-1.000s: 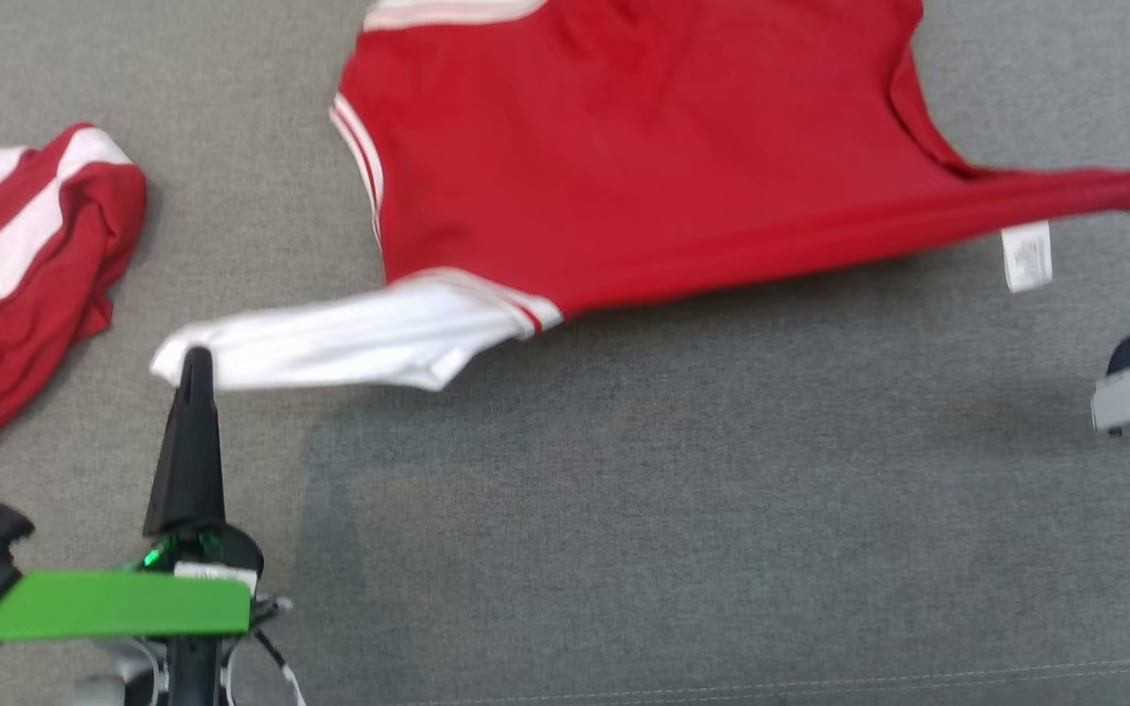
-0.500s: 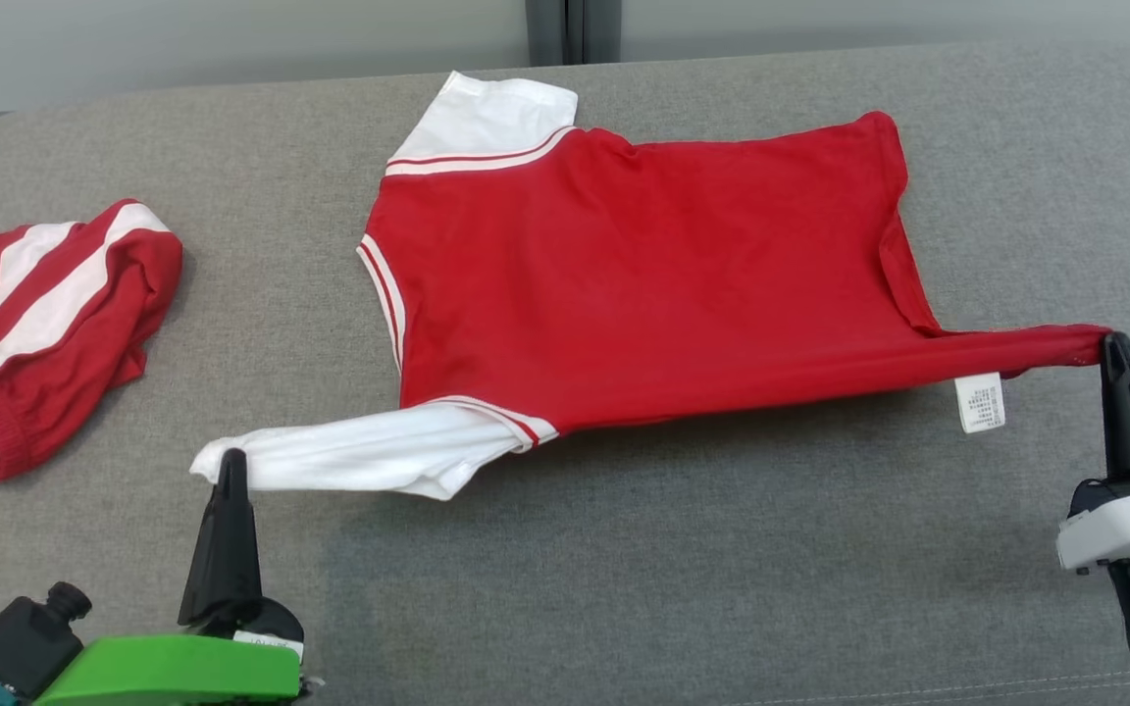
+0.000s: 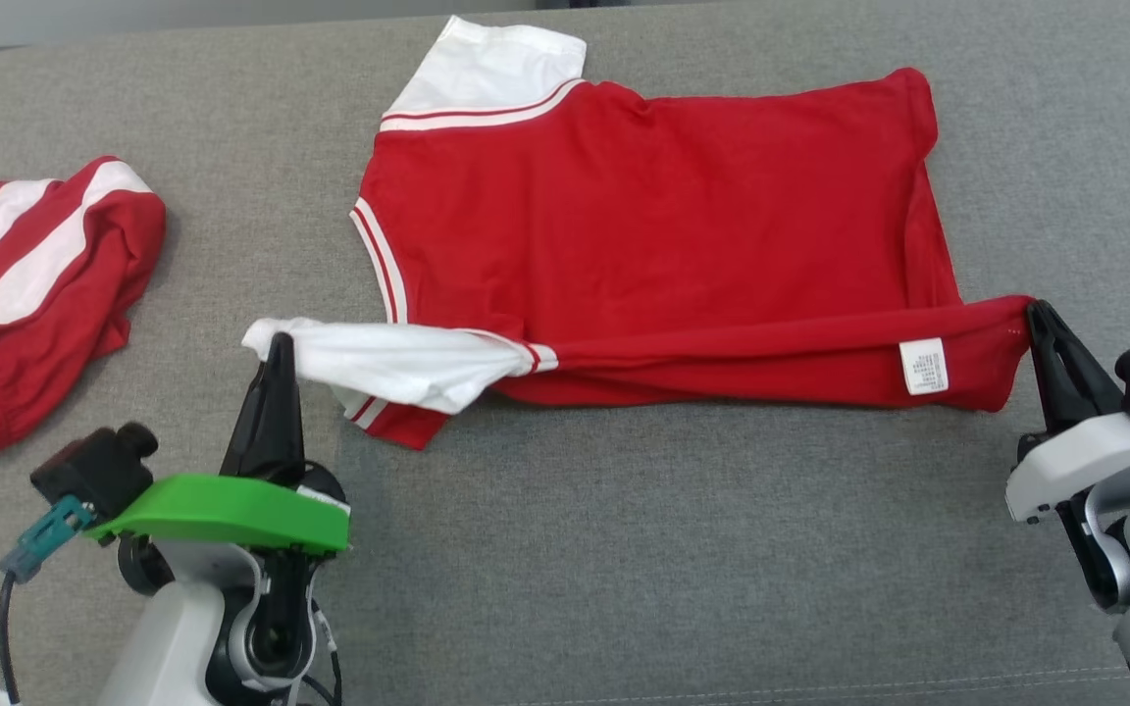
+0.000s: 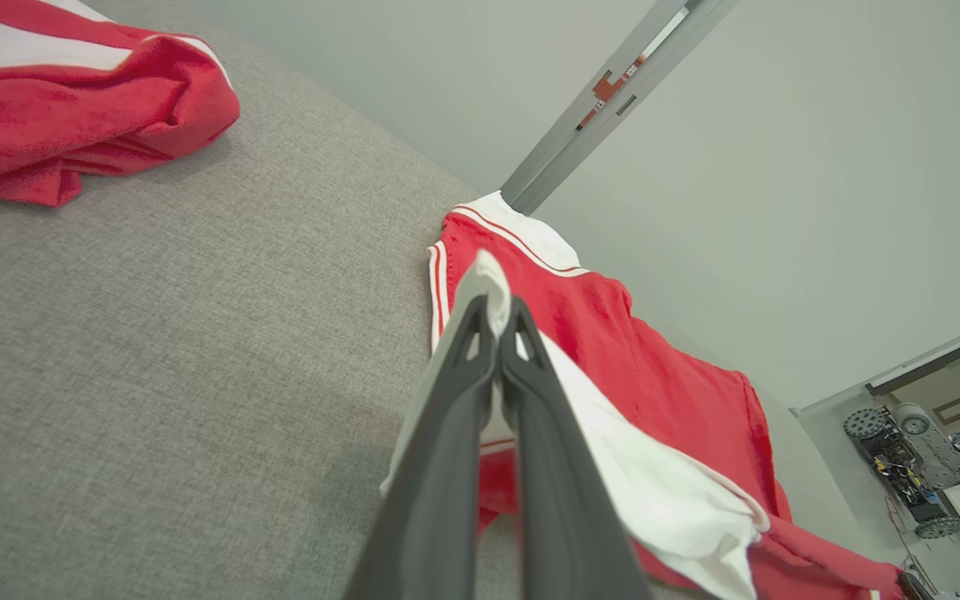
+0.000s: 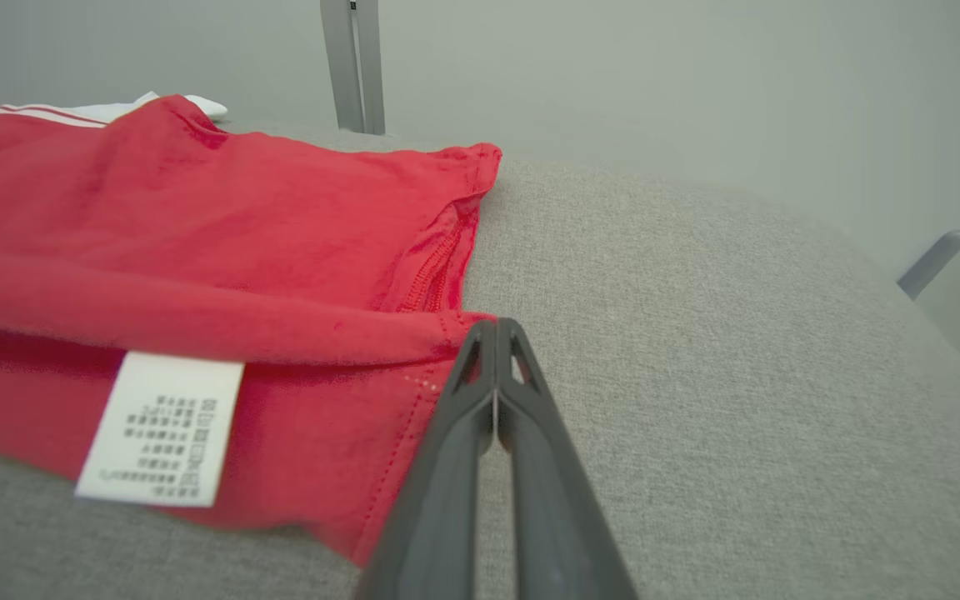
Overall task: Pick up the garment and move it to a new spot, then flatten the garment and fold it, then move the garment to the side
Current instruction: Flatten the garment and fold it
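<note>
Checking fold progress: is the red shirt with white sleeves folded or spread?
Partly folded: near edge of the red shirt is turned over, white care label exposed.

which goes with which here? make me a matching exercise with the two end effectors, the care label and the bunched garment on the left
Column one
1. left end effector
2. right end effector
3. care label
4. bunched garment

Column two
a. white, on the folded near edge of the red shirt
b. shut on the red hem corner
c. lying apart at the left, untouched
d. shut on the white sleeve

Pairs: 1-d, 2-b, 3-a, 4-c
</note>
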Robot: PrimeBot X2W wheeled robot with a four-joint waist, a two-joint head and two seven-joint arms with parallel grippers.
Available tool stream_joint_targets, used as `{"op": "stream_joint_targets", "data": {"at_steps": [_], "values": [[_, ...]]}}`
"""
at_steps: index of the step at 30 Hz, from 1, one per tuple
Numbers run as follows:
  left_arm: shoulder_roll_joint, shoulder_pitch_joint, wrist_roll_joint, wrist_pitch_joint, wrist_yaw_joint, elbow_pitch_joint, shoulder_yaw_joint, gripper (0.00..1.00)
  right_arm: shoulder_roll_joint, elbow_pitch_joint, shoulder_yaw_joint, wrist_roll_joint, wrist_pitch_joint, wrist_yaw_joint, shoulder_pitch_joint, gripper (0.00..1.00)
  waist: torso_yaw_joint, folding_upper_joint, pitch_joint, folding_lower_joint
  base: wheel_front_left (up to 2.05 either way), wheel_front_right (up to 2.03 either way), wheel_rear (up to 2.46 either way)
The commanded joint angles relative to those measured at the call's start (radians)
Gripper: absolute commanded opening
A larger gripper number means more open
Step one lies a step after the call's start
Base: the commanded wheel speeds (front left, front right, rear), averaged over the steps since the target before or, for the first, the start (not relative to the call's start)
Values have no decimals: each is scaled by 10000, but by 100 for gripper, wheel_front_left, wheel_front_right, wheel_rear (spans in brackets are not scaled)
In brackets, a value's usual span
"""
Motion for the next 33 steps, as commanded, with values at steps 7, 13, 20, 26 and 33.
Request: {"op": "stream_joint_targets", "data": {"at_steps": [7,13,20,26,33], "values": [[-81,-1780,592,-72,-442,1465,-384,0,-104,477,140,-461,-27,-22,-1117,0,164,0,746,1,0,0,0],[-169,-2688,879,-127,-831,2468,-679,12,-41,532,107,-676,-27,-22,-1651,23,93,0,1139,1,0,0,0],[-118,-2431,1339,-618,-1181,2485,-963,100,337,-157,-428,-887,-27,-22,-1480,100,-27,0,1053,1,0,0,0],[-6,-637,1512,-666,-596,1867,-1210,100,711,-945,-1179,-1071,-27,-20,-553,100,-149,0,416,1,0,0,0],[-213,446,995,-34,-328,1918,-1435,100,1066,-1382,-1492,-1091,-27,-20,476,100,-272,0,-91,1,0,0,0]]}}
